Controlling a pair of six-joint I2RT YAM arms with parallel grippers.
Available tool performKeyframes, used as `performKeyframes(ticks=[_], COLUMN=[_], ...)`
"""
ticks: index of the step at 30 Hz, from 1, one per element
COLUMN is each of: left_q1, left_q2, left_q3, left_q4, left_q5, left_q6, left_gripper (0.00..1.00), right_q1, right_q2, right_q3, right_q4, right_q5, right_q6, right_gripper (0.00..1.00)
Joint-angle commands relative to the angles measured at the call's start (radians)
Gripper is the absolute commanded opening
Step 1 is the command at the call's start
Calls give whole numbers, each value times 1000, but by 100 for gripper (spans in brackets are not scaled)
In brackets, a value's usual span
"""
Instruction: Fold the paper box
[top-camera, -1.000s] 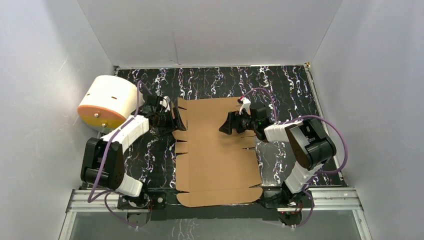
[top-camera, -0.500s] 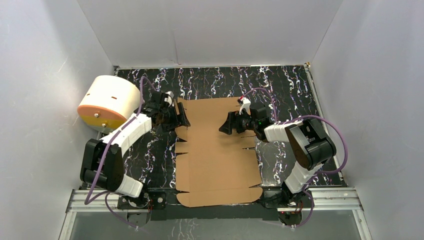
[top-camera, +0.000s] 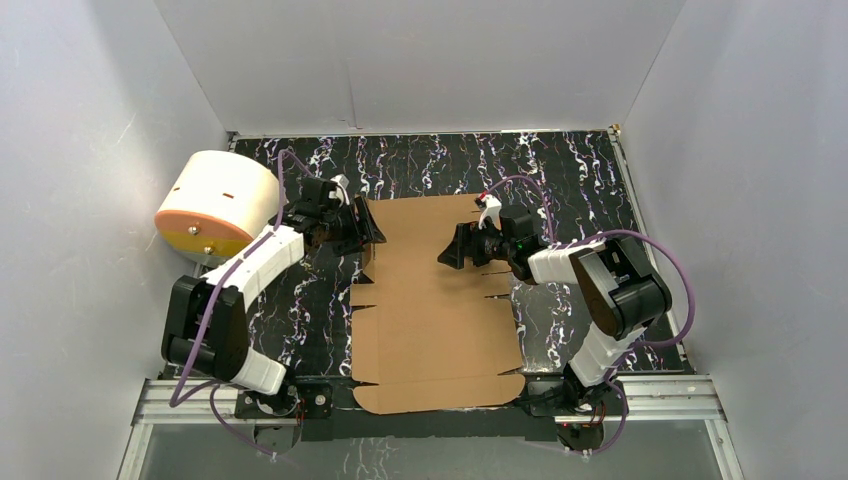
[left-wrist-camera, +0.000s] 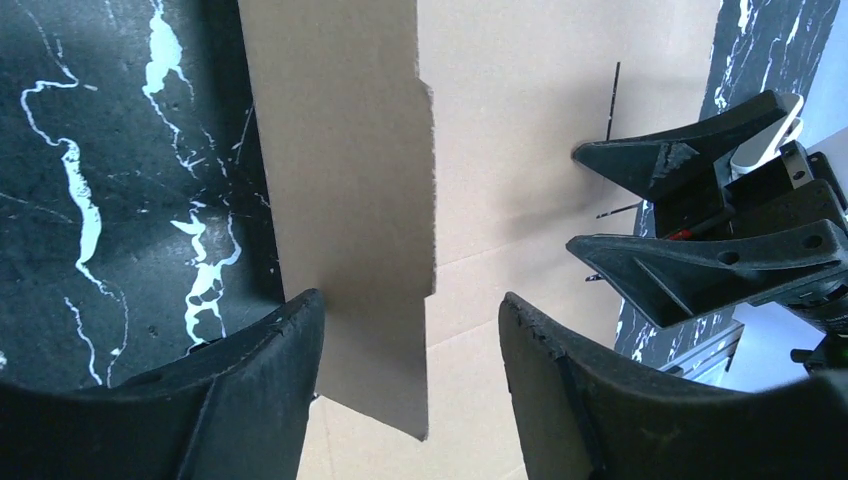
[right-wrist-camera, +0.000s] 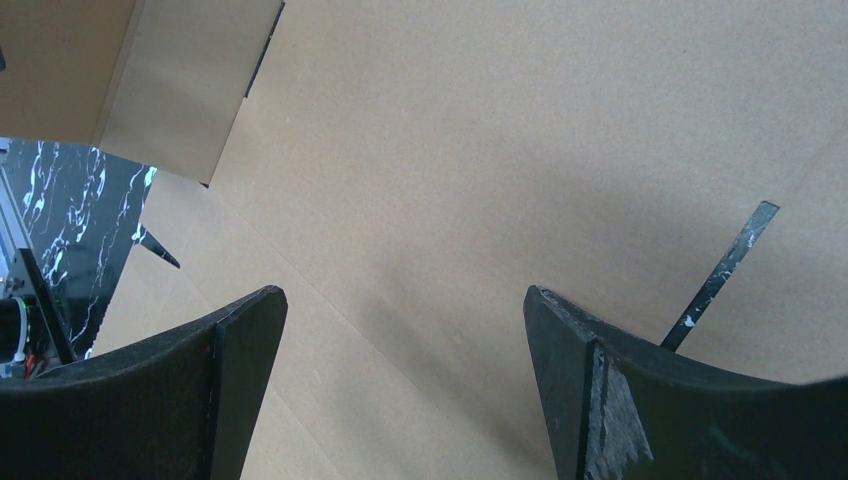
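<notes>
Left gripper (left-wrist-camera: 412, 305), partly open, unclamped, straddles a raised flap (left-wrist-camera: 340, 150) of the paper box (left-wrist-camera: 560, 130).

Robot lab cell: 3 white panel walls (top-camera: 420, 60), marbled black tabletop (top-camera: 560, 160), alu frame rail (top-camera: 680, 400).

White-and-black arms (top-camera: 255, 260), looping purple cables (top-camera: 520, 178), matte black wedge-shaped end effector fingers (left-wrist-camera: 250, 400)

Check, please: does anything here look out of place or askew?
The paper box sheet overhangs the table at its near edge, onto the metal rail. Its far-left flap stands raised between the fingers of the open left gripper.
</notes>
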Motion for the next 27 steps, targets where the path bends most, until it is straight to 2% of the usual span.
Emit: performKeyframes(ticks=[1, 27], left_q1=[-22, -49], left_q2=[13, 135], left_q3=[45, 45], left_q4=[28, 58], left_q5=[46, 6], left_q6=[-17, -8], left_gripper=[61, 58], right_q1=[3, 3], right_q2=[41, 54], right_q3=[-18, -18], right_q4=[-8, 10], right_q5=[-2, -13], right_q6=[9, 14], right_gripper=[99, 98])
